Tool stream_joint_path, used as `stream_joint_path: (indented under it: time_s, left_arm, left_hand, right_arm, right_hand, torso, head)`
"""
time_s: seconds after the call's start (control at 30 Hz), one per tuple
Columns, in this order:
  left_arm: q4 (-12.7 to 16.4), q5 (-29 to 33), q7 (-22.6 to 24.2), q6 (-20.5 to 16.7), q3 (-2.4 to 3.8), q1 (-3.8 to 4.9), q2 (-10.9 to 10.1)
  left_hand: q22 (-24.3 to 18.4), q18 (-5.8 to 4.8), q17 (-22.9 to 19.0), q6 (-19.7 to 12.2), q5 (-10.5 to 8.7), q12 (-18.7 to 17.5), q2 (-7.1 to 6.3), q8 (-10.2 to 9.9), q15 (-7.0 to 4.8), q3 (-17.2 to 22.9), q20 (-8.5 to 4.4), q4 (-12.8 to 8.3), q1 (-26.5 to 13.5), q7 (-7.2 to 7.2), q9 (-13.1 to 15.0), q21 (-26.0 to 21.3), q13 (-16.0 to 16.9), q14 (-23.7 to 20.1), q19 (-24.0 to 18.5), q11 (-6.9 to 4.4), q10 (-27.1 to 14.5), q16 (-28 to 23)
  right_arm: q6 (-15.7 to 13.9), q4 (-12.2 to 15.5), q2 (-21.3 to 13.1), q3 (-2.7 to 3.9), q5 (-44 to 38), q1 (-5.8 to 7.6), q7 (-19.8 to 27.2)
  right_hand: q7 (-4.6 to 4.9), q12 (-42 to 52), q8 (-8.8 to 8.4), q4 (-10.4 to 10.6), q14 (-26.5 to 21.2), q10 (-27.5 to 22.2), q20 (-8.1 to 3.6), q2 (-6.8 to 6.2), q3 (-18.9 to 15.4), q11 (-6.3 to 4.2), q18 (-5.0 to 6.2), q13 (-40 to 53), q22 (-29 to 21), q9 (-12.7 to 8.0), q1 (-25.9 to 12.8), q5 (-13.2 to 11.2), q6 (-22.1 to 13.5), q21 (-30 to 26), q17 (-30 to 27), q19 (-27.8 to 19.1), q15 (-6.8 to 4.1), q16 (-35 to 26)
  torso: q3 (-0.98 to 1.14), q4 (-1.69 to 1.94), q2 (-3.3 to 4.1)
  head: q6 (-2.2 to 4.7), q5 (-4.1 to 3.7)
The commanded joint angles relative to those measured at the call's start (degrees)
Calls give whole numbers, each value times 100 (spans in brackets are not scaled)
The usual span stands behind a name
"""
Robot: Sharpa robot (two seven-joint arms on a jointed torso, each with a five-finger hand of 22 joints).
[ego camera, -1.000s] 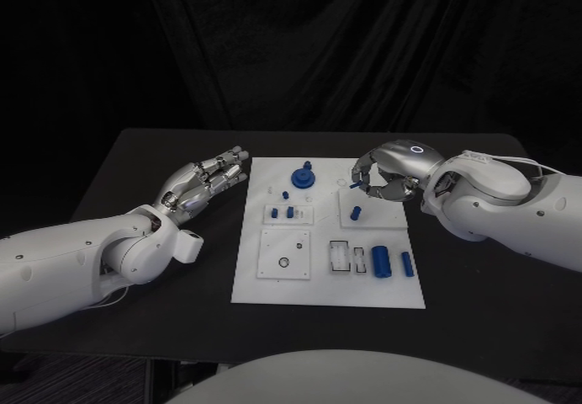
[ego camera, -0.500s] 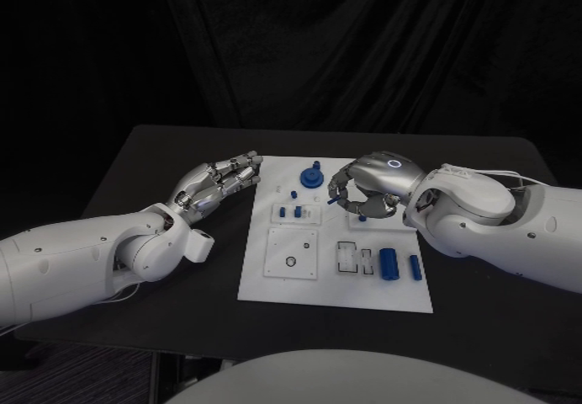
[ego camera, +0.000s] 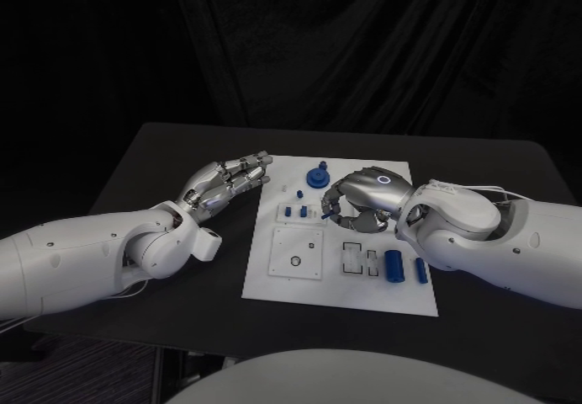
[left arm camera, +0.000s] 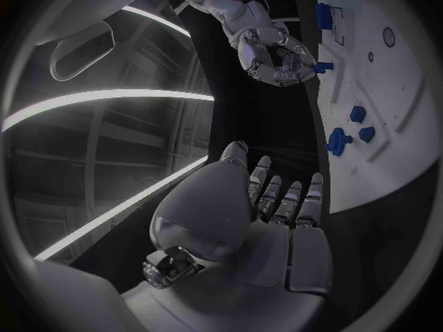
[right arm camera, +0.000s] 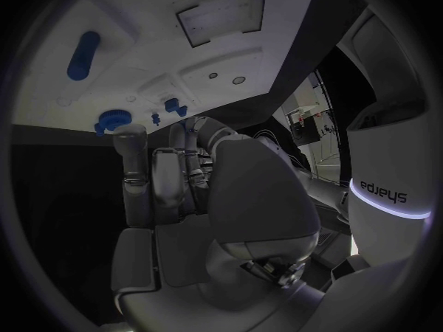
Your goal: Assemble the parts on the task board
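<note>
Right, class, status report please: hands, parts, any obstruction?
Left hand open beside task board. Right hand pinching small blue peg over board. Path clear.

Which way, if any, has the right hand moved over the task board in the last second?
Yes. The right hand has moved from the task board's right edge toward its middle, and nearer the robot, and closer to the blue knob.

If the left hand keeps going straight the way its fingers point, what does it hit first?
Probably the white board's near left edge, close to the round blue knob. The left hand points up and right toward that corner, but it is raised clear of the table, and its exact height above it is unclear.
</note>
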Motion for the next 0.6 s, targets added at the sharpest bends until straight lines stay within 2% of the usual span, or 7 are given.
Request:
stream_joint_path:
  time_s: [0.03, 0.2, 0.47, 0.6]
  left_arm:
    - [17, 30, 130, 88, 5, -11, 16]
    - [14, 30, 121, 102, 5, -20, 26]
    - [0, 30, 93, 133, 5, -36, 46]
    - [-12, 30, 82, 151, 5, -50, 61]
  left_hand:
    - [6, -37, 8, 36, 31, 27, 4, 28, -1, 43, -2, 5, 39, -3, 10, 30, 9, 58, 45, 22, 8, 35]
    - [9, -39, 8, 46, 30, 28, 5, 31, 1, 44, -3, 9, 38, 0, 11, 32, 9, 60, 50, 23, 9, 37]
    - [4, -44, 8, 63, 48, 33, 10, 36, 4, 50, -3, 17, 38, 7, 14, 32, 8, 61, 54, 24, 10, 40]
    - [3, -47, 7, 79, 59, 33, 12, 40, 6, 53, -3, 22, 38, 10, 17, 33, 7, 61, 57, 24, 10, 41]
  right_arm:
    - [-169, -17, 4, 3, -67, -47, 107]
    - [-146, -64, 41, 3, -67, -120, 111]
    - [145, -176, 156, 3, -67, -211, -24]
    - [214, -244, 209, 3, -67, -255, -57]
  right_hand:
    - [-4, -26, -54, 58, -89, -21, 14, -70, -12, 20, 33, 19, 434, -18, -24, -56, 44, -138, -59, -90, 15, -67]
    - [-1, -3, -90, 94, -143, -57, 31, -96, -37, 33, 49, 52, 410, -35, -53, -111, 42, -266, -86, -166, 31, -93]
    - [-12, 55, -91, 101, -160, -120, 40, -88, -41, 32, 54, 117, 411, -34, -34, -96, 92, -299, -66, -189, 33, -66]
    - [-10, 72, -95, 98, -155, -132, 41, -81, -38, 32, 53, 135, 417, -34, -23, -69, 99, -286, -51, -183, 33, -47]
  torso:
    - [0, -4, 1]
    - [-3, 2, -6]
    - [0, -4, 0]
    - [0, -7, 0]
  head:
    - [-1, 26]
    - [-1, 65]
    - [-1, 141]
    - [-1, 147]
